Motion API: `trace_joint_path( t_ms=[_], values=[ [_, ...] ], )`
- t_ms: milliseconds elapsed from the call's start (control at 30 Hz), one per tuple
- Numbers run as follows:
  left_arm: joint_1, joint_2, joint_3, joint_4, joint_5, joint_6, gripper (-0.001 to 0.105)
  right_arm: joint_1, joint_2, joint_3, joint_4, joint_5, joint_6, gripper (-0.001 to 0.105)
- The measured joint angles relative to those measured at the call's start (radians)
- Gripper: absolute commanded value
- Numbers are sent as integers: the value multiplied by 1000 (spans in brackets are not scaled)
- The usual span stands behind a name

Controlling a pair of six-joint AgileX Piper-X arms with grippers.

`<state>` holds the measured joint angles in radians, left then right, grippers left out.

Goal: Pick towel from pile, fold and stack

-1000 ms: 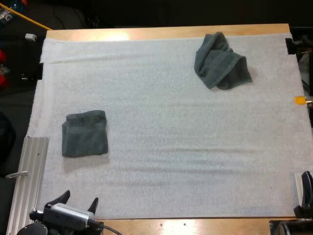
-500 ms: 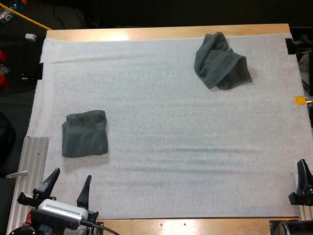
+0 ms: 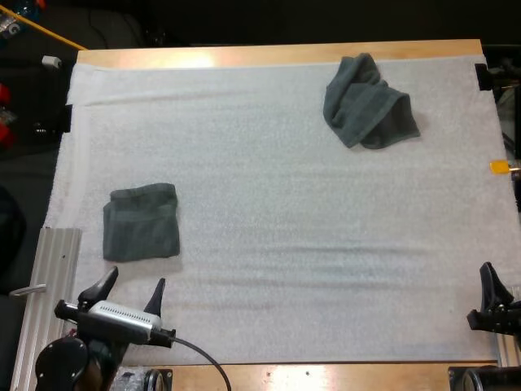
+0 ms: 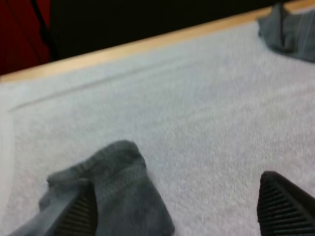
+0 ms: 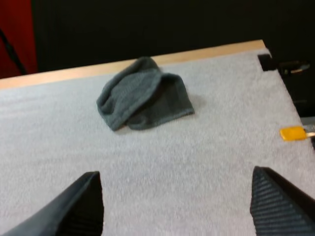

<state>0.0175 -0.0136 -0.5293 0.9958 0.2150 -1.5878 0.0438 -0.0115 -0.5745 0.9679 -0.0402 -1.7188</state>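
Note:
A folded dark grey-green towel [image 3: 140,221] lies on the left part of the white mat [image 3: 277,212]. My left gripper [image 3: 133,283] hovers just in front of it, near the mat's front edge, open and holding nothing. From the left wrist, the folded towel [image 4: 118,191] sits close beyond my open left gripper [image 4: 177,211]. A crumpled towel [image 3: 368,102] rests at the far right of the mat. My right gripper [image 3: 498,285] is open at the mat's front right edge, far from it. The crumpled towel [image 5: 142,93] lies well ahead of the open right gripper [image 5: 177,204].
A ribbed metal rail [image 3: 49,301] runs along the mat's front left side, beside my left arm. The wooden table edge [image 3: 277,54] borders the far side. Bare mat spreads between the two towels.
My left gripper has shifted forward, closer to the folded towel. My right gripper has come farther in from the right edge. Both towels stay put.

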Motion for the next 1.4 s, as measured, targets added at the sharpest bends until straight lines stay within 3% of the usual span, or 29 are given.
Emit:
trace_joint_path(
  t_ms=[200, 1400],
  values=[
    [0, 2, 35, -4, 0, 0, 65, 0, 0, 10, 48, 0, 0, 62],
    [-65, 2, 35, -8, 2, 0, 65, 0, 0, 48, 72, 7, 0, 62]
  ],
)
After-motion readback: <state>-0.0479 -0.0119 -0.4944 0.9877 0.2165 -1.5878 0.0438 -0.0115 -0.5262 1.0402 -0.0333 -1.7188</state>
